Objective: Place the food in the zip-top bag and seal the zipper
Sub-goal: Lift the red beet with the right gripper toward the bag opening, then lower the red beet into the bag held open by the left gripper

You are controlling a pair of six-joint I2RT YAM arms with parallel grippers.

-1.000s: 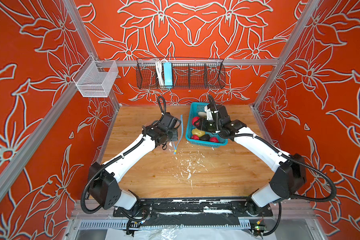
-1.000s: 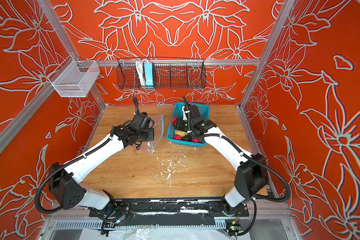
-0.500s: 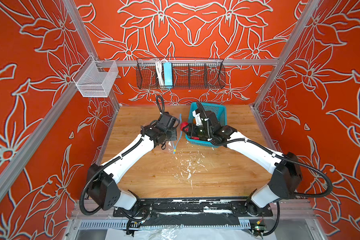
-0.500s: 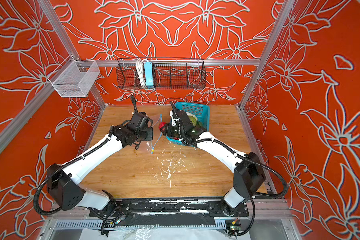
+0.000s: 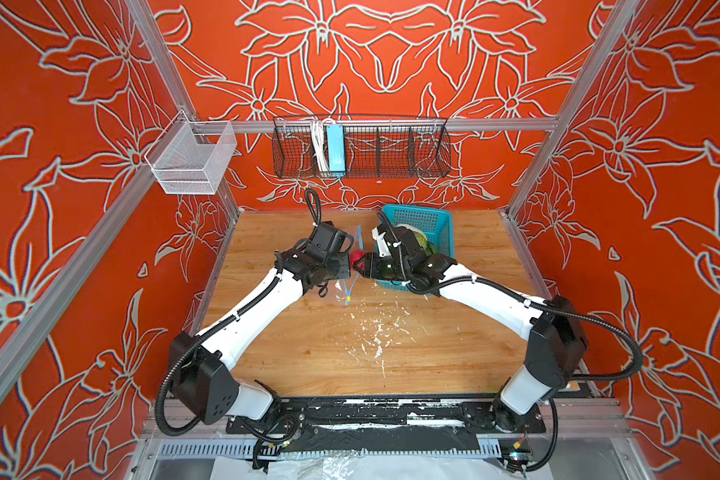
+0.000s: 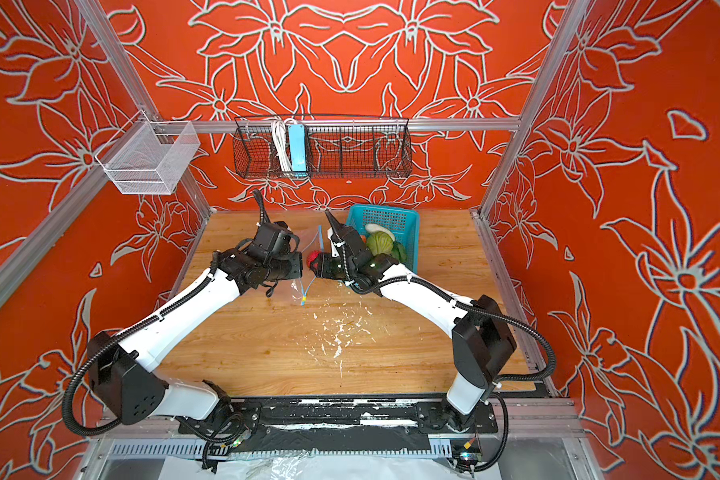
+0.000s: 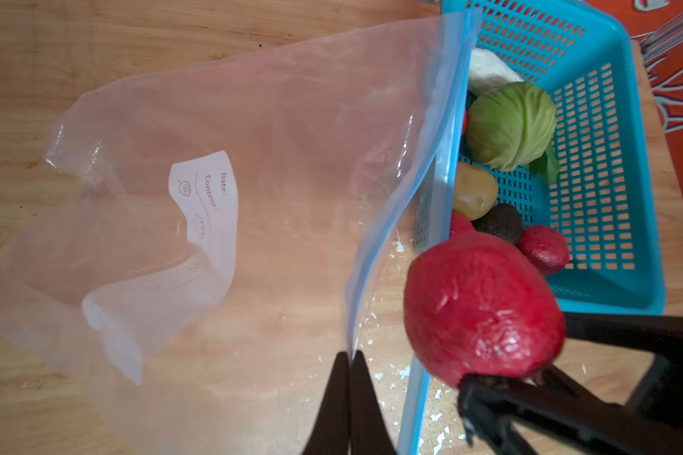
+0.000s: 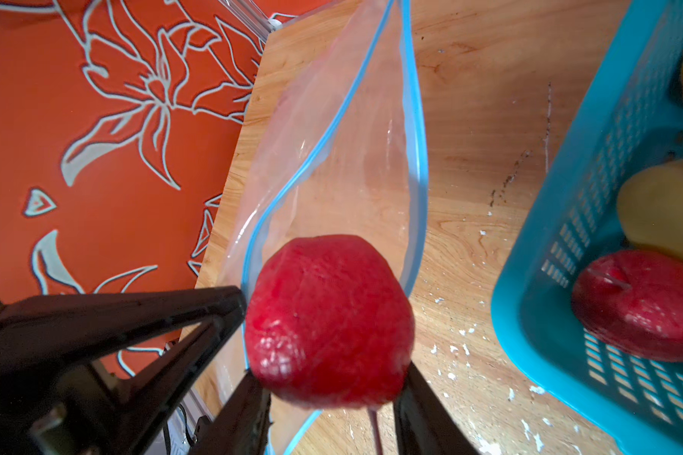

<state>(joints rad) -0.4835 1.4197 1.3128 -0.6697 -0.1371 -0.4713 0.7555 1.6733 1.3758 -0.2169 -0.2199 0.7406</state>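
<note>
Trouble first: my right end effector (image 8: 328, 382) grips a round red toy fruit (image 8: 328, 319) at the open mouth of the clear crinkly plastic bag (image 7: 213, 118), with the teal holed basket (image 7: 592, 118) at its 3 o'clock from above. My left end effector (image 7: 349, 366), pinched tight on the thin blue zipper strip (image 8: 420, 157), could slip; then the mouth would flop shut and the fruit roll away. The wooden worktop (image 5: 329, 357) is scuffed white; orange flower walls (image 5: 391, 62) stand close.

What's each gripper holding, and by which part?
The right gripper pinches a red fruit across its sides; left gripper is shut on the zipper edge of the bag.
</note>
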